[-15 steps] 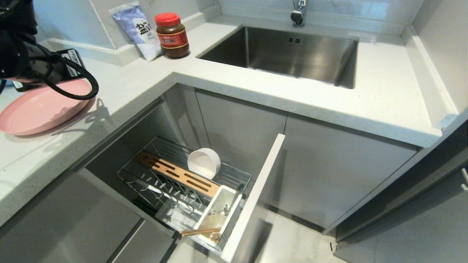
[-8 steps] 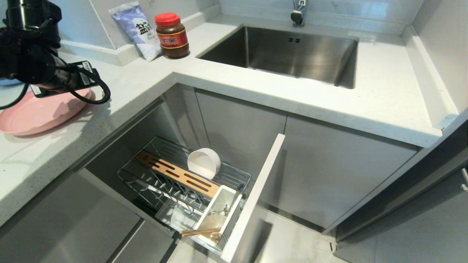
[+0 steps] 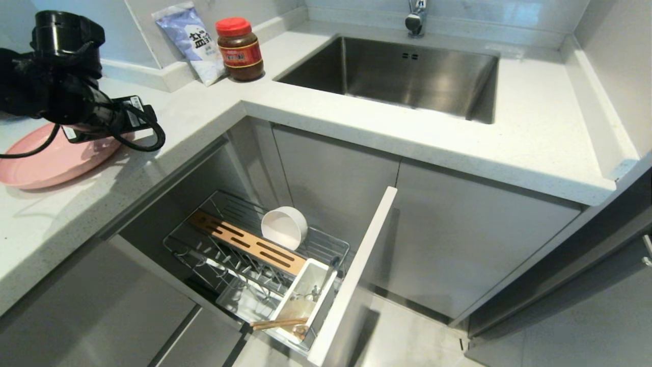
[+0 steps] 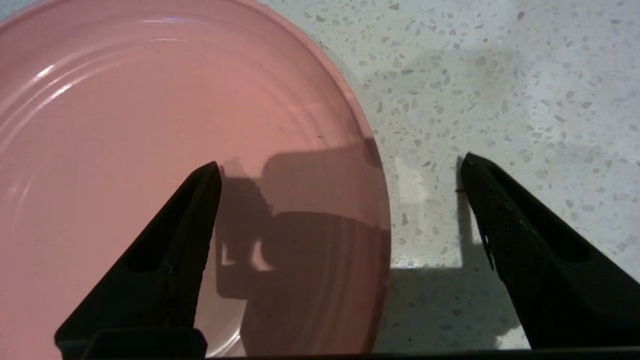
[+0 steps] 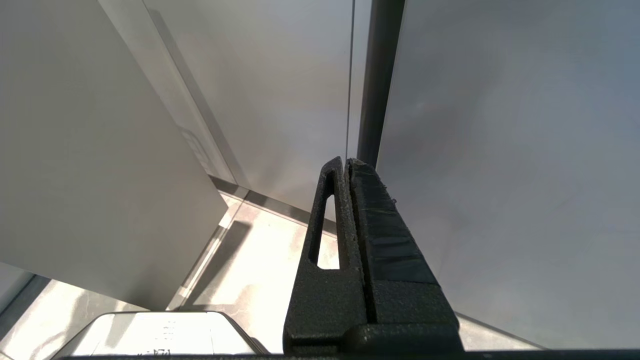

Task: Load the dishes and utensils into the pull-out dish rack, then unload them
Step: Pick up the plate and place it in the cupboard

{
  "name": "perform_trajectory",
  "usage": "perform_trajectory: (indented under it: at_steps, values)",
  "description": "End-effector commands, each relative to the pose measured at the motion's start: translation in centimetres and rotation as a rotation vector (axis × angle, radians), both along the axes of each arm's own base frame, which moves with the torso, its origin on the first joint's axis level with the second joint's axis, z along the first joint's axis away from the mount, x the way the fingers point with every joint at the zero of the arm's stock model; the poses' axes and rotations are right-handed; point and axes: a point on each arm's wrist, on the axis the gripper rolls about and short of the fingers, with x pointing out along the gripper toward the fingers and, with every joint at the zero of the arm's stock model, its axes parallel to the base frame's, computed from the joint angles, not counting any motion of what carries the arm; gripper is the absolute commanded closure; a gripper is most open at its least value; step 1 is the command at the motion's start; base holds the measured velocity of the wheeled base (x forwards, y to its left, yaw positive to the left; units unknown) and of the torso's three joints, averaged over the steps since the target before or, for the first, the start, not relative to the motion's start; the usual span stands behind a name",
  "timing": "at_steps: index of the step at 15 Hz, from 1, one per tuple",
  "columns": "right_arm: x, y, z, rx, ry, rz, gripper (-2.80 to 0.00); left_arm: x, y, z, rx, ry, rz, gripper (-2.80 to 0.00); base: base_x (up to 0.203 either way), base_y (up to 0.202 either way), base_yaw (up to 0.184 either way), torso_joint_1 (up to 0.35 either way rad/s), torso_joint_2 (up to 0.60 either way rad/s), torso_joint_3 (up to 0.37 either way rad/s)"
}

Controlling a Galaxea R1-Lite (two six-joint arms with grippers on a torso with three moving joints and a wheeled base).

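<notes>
Plate (image 3: 46, 163) lies on the counter (image 3: 316, 112), far left in your head view. Left wrist view: left gripper (image 4: 340, 170), fingers spread, straddles its rim; a shallow pinch may slip. Right gripper (image 5: 345, 162): fingers pressed together.

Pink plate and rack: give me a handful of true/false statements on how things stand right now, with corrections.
1. The pink plate lies flat on the counter. True.
2. The left gripper is clamped on the plate. False: its jaws stand wide open, straddling the plate's rim.
3. The white bowl is in the sink. False: it sits tilted in the rack.
4. The chopsticks lie at the caddy end of the rack. True.
5. The right gripper is open. False: it is shut and holds nothing.
</notes>
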Motion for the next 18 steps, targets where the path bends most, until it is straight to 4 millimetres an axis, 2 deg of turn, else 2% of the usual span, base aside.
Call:
perform_trajectory:
  at_steps: [1,9,10,18]
  values:
    - [-0.01,0.00,-0.03,0.000,-0.002,0.000,0.00,0.18,0.05,-0.19,0.000,0.006,0.004,-2.80,0.000,0.000,0.000,0.000,0.00,0.000]
    - [-0.01,0.00,-0.02,0.000,-0.002,0.000,0.00,0.37,0.31,-0.36,-0.001,0.010,0.010,-2.80,0.000,0.000,0.000,0.000,0.00,0.000]
    - [-0.01,0.00,-0.04,0.000,-0.001,0.000,0.00,0.38,0.31,-0.40,-0.001,0.012,0.009,0.00,0.000,0.000,0.000,0.000,0.00,0.000]
    - [-0.01,0.00,-0.03,0.000,-0.002,0.000,0.00,0.12,0.30,-0.07,-0.003,0.001,0.006,0.00,0.000,0.000,0.000,0.000,0.00,0.000]
